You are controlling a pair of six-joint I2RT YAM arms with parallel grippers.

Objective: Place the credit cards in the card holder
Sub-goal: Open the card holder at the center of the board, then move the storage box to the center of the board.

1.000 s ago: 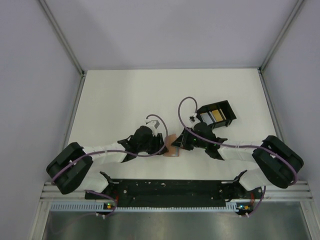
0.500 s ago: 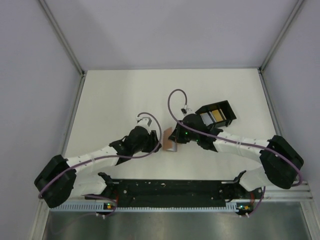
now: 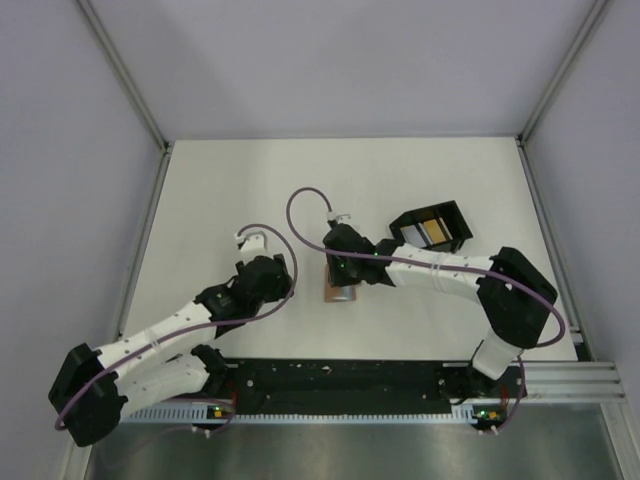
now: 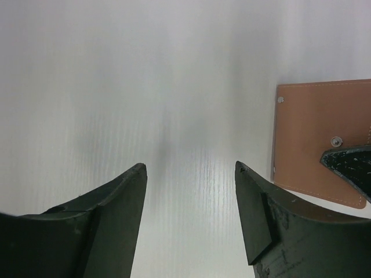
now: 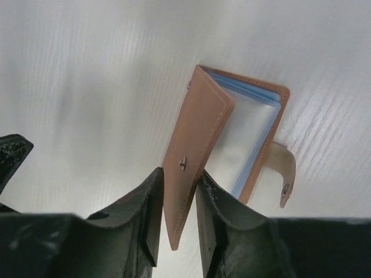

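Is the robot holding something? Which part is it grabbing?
The right gripper pinches the card holder by the free edge of its raised tan cover. The left gripper is open and holds nothing.

A white table (image 3: pixel 220 190) is seen from above. A tan card holder (image 3: pixel 340 291) is laid on it near the middle, opened, with one cover raised off the surface. A black tray (image 3: pixel 462 226) is set farther back to the right, apart from it.
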